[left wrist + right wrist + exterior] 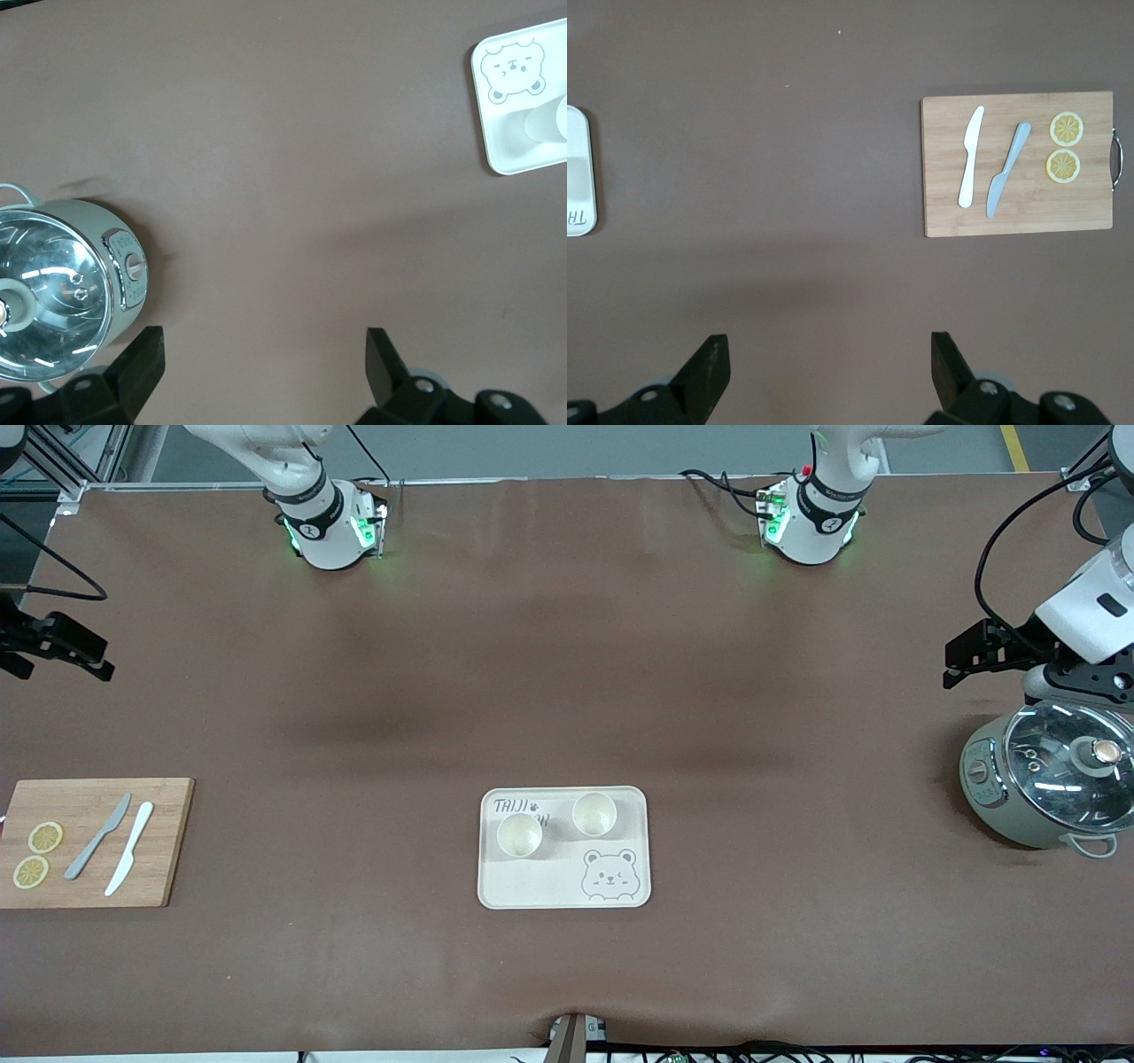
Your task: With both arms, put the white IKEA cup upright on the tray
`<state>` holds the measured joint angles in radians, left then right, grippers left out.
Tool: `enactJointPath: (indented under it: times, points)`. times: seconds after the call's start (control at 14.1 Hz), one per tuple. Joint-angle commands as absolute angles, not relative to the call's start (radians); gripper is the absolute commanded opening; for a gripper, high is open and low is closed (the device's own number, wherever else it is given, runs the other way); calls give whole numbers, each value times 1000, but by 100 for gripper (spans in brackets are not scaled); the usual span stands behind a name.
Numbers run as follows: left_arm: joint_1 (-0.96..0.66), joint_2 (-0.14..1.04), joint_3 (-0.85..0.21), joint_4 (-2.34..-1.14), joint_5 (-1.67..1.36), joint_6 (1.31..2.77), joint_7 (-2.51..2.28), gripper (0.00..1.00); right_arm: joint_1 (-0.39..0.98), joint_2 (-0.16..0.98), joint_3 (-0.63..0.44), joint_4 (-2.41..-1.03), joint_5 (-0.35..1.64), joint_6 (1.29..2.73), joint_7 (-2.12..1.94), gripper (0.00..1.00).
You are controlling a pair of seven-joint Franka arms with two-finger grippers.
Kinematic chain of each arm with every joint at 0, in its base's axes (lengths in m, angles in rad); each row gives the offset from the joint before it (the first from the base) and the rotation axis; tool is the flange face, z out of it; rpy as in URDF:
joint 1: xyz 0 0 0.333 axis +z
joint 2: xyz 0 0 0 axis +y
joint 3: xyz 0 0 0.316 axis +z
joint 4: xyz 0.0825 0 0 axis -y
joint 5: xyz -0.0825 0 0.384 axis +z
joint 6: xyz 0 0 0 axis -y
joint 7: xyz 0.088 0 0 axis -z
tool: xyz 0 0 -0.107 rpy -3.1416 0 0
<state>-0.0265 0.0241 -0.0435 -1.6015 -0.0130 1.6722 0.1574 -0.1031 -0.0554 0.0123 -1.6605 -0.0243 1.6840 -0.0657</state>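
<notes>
The cream-white tray [532, 886] with the bear drawing lies in the middle of the table, near the front camera. Two white cups [519, 835] [594, 813] stand upright on it, side by side. My left gripper [961, 662] is open and empty, up over the table at the left arm's end, beside the cooker. In the left wrist view [264, 354] its fingers are wide apart over bare table, with the tray [496, 150] and part of a cup [549, 124] at the edge. My right gripper [93, 660] is open and empty over the right arm's end; it also shows in the right wrist view [829, 359].
A wooden cutting board [168, 841] with a grey knife [97, 837], a white knife [129, 849] and two lemon slices [44, 837] lies at the right arm's end. A grey-green cooker [988, 779] with a glass lid stands at the left arm's end.
</notes>
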Motion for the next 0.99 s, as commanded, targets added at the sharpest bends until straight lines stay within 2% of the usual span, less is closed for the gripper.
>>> enactJointPath:
  times: [0.0, 0.78, 0.92]
  points:
    - [-28, 9, -48, -1609, 5, 1677, 143, 100, -100, -63, 20, -1652, -20, 1695, -72, 100]
    - [-29, 12, -51, -1609, 5, 1678, 129, 100, -103, -61, 23, -1554, -11, 1678, -75, 100]
    - [-29, 14, -51, -1609, 5, 1678, 127, 100, -85, -63, 28, -1545, -14, 1605, -68, 100]
